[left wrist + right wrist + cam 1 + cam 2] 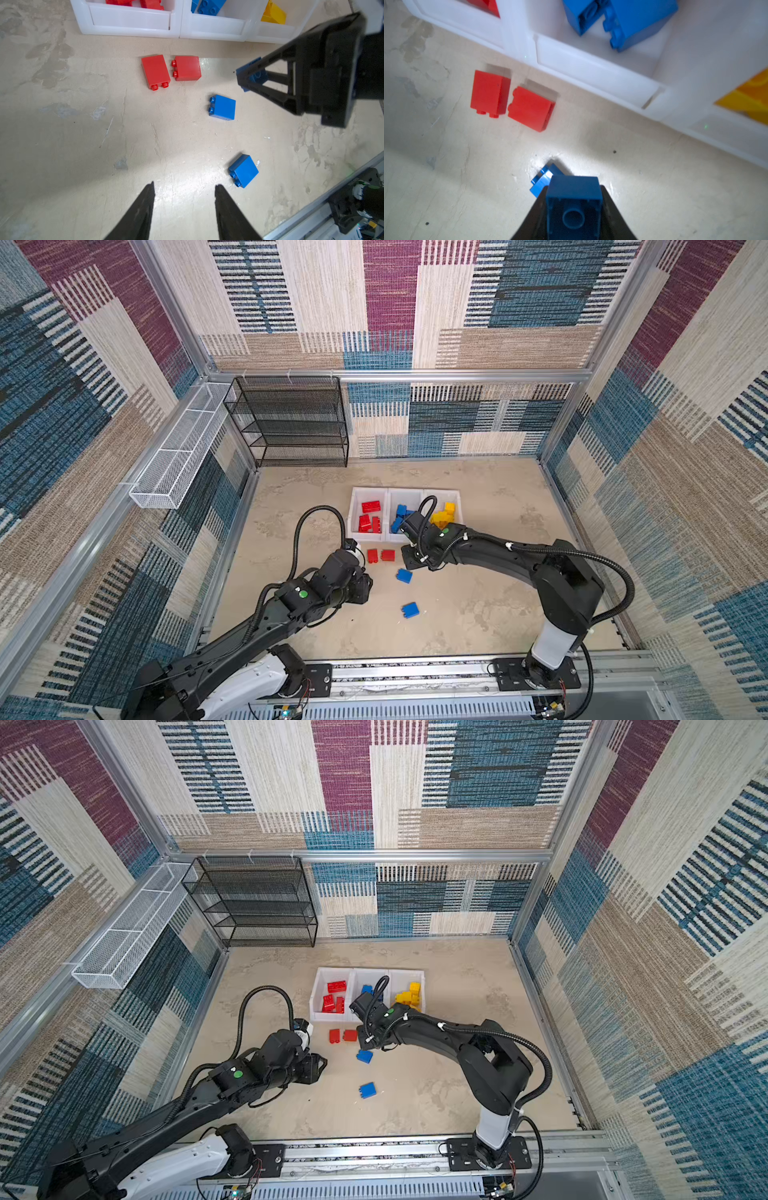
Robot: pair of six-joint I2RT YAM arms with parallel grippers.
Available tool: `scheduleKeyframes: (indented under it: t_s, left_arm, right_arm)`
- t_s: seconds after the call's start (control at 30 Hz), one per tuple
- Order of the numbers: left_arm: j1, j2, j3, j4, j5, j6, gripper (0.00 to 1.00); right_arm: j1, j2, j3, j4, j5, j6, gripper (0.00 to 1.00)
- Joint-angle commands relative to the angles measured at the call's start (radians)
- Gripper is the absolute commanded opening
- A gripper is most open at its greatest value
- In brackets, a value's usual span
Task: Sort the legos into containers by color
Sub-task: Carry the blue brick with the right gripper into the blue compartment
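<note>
Just in front of the three joined white bins (pixel 405 494), the right gripper (pixel 241 80) was closed on a blue brick (pixel 574 207). The left gripper (pixel 185 186) was held partly open and empty above the table (pixel 83 145). Two red bricks (pixel 155 71) were laid side by side near the bins, two more blue bricks (pixel 223 107) were spread apart on the table, and the sorted bricks (pixel 370 507) were contained by colour in separate bins.

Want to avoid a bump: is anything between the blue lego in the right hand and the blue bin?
Yes, one thing. The right hand holds the blue lego before the middle bin; only its front wall lies between.
</note>
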State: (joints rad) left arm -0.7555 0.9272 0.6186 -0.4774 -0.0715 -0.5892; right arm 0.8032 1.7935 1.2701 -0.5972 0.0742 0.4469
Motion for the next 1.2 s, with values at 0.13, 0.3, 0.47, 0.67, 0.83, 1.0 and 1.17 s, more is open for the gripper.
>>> scheduleKeyframes:
  t_s: [0.13, 0.3, 0.47, 0.67, 0.83, 1.0, 1.17]
  left_arm:
    - [-0.001, -0.073, -0.02, -0.082, -0.025, -0.038, 0.5]
    - [-0.001, -0.123, -0.044, -0.097, -0.028, -0.056, 0.51]
    - [-0.001, -0.167, -0.077, -0.09, -0.036, -0.07, 0.51]
    - [-0.001, -0.176, -0.099, -0.079, -0.022, -0.077, 0.51]
    - [-0.001, -0.197, -0.111, -0.094, -0.025, -0.093, 0.51]
    - [-0.001, -0.221, -0.125, -0.098, -0.04, -0.098, 0.51]
    - [-0.001, -0.211, -0.129, -0.085, -0.04, -0.098, 0.51]
  right_arm:
    - [-0.068, 0.127, 0.204, -0.012, -0.013, -0.116, 0.31]
    - [-0.114, 0.207, 0.326, -0.038, -0.017, -0.154, 0.31]
    - [-0.15, 0.287, 0.488, -0.089, 0.005, -0.182, 0.31]
    - [-0.171, 0.362, 0.604, -0.119, 0.016, -0.192, 0.31]
    - [-0.177, 0.415, 0.647, -0.135, 0.017, -0.188, 0.31]
    - [-0.179, 0.426, 0.656, -0.142, 0.018, -0.183, 0.51]
    - [-0.179, 0.408, 0.658, -0.149, 0.027, -0.181, 0.66]
